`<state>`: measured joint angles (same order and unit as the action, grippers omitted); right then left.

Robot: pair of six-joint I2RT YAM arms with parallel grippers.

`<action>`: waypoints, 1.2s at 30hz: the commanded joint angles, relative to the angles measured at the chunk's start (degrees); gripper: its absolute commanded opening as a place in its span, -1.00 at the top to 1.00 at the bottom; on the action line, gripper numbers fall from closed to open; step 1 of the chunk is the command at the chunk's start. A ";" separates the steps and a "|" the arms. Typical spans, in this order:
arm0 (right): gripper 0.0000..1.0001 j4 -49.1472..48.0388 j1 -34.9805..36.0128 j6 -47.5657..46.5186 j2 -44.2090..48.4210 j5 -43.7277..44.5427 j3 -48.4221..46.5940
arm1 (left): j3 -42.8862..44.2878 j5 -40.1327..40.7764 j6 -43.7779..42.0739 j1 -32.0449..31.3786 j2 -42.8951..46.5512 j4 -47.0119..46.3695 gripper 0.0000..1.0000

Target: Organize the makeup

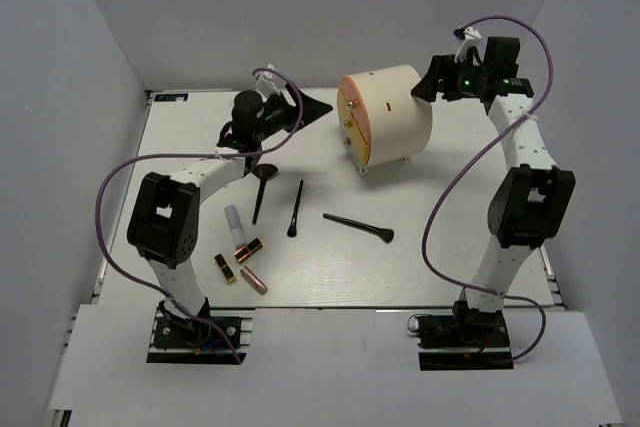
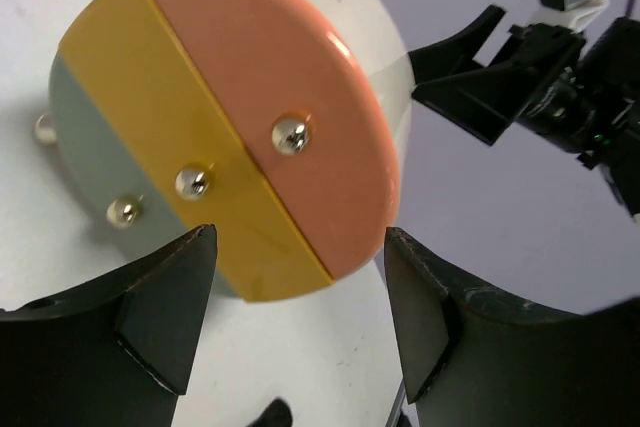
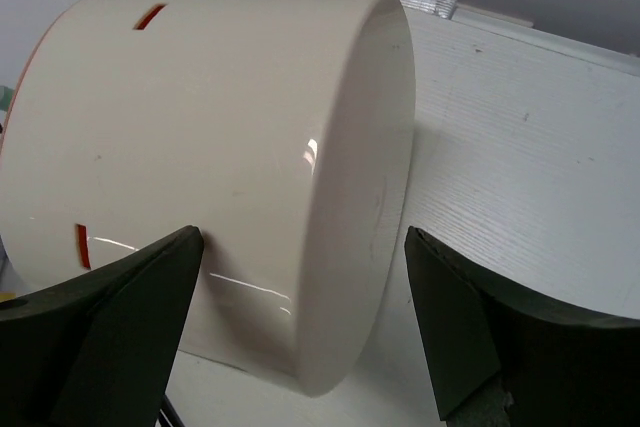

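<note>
Holds the left jaws wide apart and empty, facing the round front of the cream cylinder [image 1: 395, 107], with its orange, yellow and grey drawer faces [image 2: 160, 107] and metal knobs [image 2: 290, 134]. Holds the right jaws just as wide and empty around the cylinder's plain back end; cannot tell whether touching. Leaves the makeup loose on the counter [image 1: 450, 247] nearer the left arm: three black brushes [image 1: 296, 209] mid-counter, one with a wide brown head [image 1: 265, 172], and the lipstick tubes [image 1: 248, 248] clustered towards the left base.
</note>
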<state>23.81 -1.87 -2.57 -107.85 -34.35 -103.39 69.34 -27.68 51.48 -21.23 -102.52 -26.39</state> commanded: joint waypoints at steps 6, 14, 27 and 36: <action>-0.65 -3.86 -1.12 2.13 -4.99 -6.69 -6.47 | 7.46 -2.11 4.85 -1.00 -8.29 -10.70 -0.53; -0.49 -4.83 -1.91 4.76 -6.67 -11.35 -6.12 | 14.76 -3.43 4.94 -2.06 -14.81 -10.08 -0.52; -0.36 -5.88 -2.09 6.08 -7.11 -12.67 -5.42 | 17.49 -1.67 8.37 -3.64 -19.03 -12.98 -0.42; -0.32 -6.32 -2.09 6.17 -7.02 -12.76 -4.54 | 19.08 -1.32 9.95 -4.69 -21.40 -13.59 -0.21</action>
<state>19.16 -3.75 3.49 -114.45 -46.87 -107.85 86.37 -29.52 60.84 -25.15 -123.79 -38.46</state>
